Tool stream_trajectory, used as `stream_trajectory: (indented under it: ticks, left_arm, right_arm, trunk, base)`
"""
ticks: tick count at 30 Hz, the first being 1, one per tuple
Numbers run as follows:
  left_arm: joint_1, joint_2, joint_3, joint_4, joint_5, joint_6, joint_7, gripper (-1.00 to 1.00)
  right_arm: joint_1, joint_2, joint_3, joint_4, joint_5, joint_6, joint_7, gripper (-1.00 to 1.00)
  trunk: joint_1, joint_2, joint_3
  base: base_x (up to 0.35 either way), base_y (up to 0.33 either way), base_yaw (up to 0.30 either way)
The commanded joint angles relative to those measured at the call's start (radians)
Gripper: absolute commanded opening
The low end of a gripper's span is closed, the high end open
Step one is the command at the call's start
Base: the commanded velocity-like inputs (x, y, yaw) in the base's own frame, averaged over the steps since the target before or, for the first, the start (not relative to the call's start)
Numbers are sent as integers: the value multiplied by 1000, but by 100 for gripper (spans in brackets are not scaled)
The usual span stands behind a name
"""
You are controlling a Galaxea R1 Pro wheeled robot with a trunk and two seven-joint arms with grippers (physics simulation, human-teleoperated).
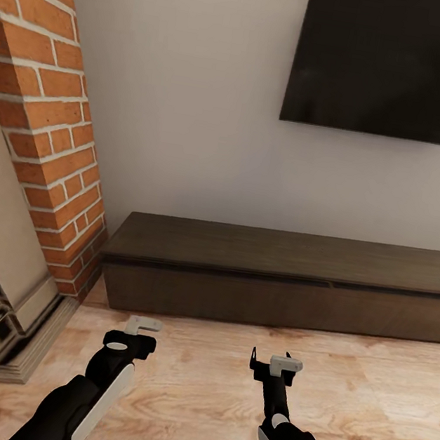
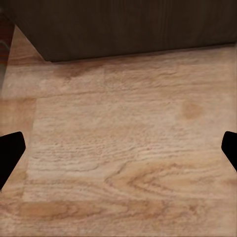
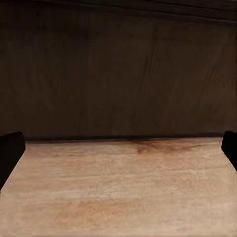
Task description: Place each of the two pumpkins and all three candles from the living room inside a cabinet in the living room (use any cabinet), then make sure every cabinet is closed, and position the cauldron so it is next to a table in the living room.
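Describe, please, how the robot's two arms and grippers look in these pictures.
Both arms are glossy black with white shell panels. The left gripper and right gripper carry pale grey-white blocks on black mounts. In the wrist views the fingertips show as plain black wedges.

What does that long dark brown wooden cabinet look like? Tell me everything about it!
The long, low, dark brown wooden cabinet stands on the pale wooden floor, its back against the light grey wall. Its left end sits beside the red brick fireplace. It has a flat top slab and plain fronts without handles, divided by thin seams. Everything looks shut. Nothing rests on top, and neither tool touches it. Its right end runs out of the head view.
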Motion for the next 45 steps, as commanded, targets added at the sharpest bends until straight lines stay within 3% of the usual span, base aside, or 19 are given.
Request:
stream_trajectory:
  ticks: [1, 4, 15, 17, 21, 25, 27, 28, 31, 34, 38, 45]
  left_arm:
    - [-1, 0, 0, -1, 11, 2, 10, 100]
    - [-1, 1, 2, -4, 12, 2, 11, 100]
    - [-1, 2, 15, -11, 12, 2, 10, 100]
    - [-1, 2, 23, -11, 12, 3, 11, 100]
    - [-1, 2, 39, -12, 12, 17, 11, 100]
    - [-1, 2, 44, -12, 11, 28, 11, 100]
    - [-1, 2, 45, -11, 11, 30, 11, 100]
    - [-2, 2, 46, -10, 11, 32, 11, 100]
    - [-5, 1, 59, -9, 13, 53, 11, 100]
    - [-6, -2, 88, -10, 16, 111, 10, 100]
    - [-11, 1, 110, -10, 21, 136, 11, 100]
    - [-13, 2, 144, -9, 24, 143, 10, 100]
  right_arm:
    - [-1, 0, 8, 0, -3, -1, -8, 100]
    - [-1, 0, 8, 0, -8, -1, -8, 100]
    - [-1, 0, 1, 0, -13, 3, -4, 100]
    - [-1, 0, -2, -4, -16, 34, -5, 100]
    - [-2, 1, -6, -9, -44, 208, -9, 100]
    - [-8, -7, -16, -42, -154, 463, -8, 100]
    - [-11, -10, -19, -82, -181, 574, -8, 100]
    - [-11, -14, -24, -139, -196, 690, -8, 100]
    - [-8, -29, -48, -240, -207, 852, -10, 100]
    - [-7, -38, -80, -313, -209, 945, -24, 100]
    - [-7, -50, -91, -355, -208, 1025, -44, 100]
    - [-7, -54, -93, -376, -202, 1011, -47, 100]
  trunk:
    - [-1, 0, 4]
    - [-2, 1, 18]
    - [-44, 78, 60]
    - [-52, 92, 67]
    - [-67, 120, 83]
    - [-82, 148, 98]
    - [-90, 162, 105]
    - [-94, 169, 109]
    - [-105, 190, 120]
    - [-117, 211, 132]
    - [-132, 239, 146]
    - [-159, 288, 168]
  base:
    - [0, 0, -68]
    - [0, 0, -146]
    - [0, 0, -257]
    - [0, 0, -275]
    - [0, 0, -276]
    - [0, 0, -275]
    - [0, 0, -268]
    - [0, 0, -255]
    - [0, 0, -218]
    - [0, 0, -153]
    - [0, 0, -78]
    - [0, 0, -9]
